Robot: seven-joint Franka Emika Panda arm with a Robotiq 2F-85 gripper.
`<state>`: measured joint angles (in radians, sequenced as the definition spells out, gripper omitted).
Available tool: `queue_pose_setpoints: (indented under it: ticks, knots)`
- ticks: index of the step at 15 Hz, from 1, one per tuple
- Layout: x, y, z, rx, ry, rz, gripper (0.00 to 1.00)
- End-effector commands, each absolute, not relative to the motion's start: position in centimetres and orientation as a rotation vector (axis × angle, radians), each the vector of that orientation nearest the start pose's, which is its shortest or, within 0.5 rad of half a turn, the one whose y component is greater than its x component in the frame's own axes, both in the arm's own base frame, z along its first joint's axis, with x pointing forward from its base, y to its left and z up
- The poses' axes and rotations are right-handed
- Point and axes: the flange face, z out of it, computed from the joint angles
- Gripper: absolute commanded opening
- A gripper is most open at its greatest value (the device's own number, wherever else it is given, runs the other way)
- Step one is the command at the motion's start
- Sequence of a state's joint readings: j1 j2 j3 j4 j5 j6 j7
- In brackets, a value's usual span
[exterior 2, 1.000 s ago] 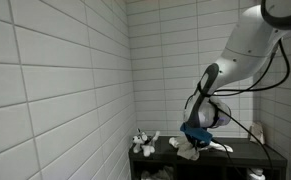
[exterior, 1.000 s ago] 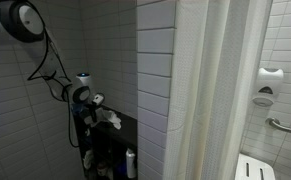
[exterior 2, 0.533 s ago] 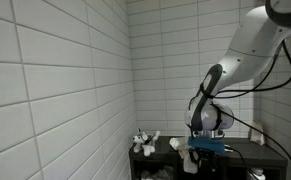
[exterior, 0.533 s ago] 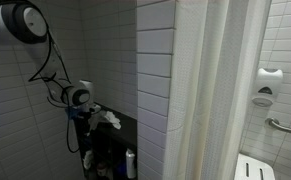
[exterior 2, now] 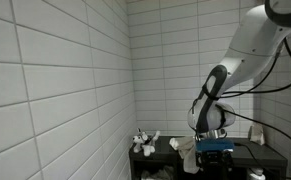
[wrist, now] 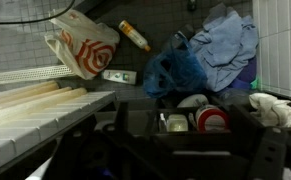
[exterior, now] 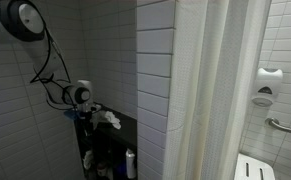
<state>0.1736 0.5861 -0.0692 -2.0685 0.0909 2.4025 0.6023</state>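
Pincer (exterior 2: 214, 147) hangs low over dark shelf (exterior 2: 163, 153), pointing down. Wrist view: dark blur along bottom edge, prob. my fingers, but can't tell how wide they stand or whether anything's in them.

Nearest: black caddy (wrist: 185, 128) just below, w/ red-lidded tub (wrist: 213, 118) inside. No contact w/ either, as far as I see.

Behind that: crumpled blue bag (wrist: 170, 75); white rag (wrist: 275, 108) at view's edge.

Farthest: blue cloth (wrist: 225, 45), white bag w/ red print (wrist: 80, 45), yellow bottle (wrist: 135, 36).

Progress, my guess: nothing lifted yet. Caddy and tub look untouched, but the grey cloth on the shelf has been moved.
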Motion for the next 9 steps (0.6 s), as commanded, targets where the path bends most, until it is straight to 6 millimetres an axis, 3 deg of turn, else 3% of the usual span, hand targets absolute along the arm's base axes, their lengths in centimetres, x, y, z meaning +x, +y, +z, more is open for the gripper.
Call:
queue_pose_setpoints:
  ticks: [1, 9]
  knots:
    - [53.4, 5.7, 15.4, -3.138, 0.802, 0.246, 1.0]
    - [49.3, 6.2, 20.1, -3.148, 0.685, -0.091, 1.0]
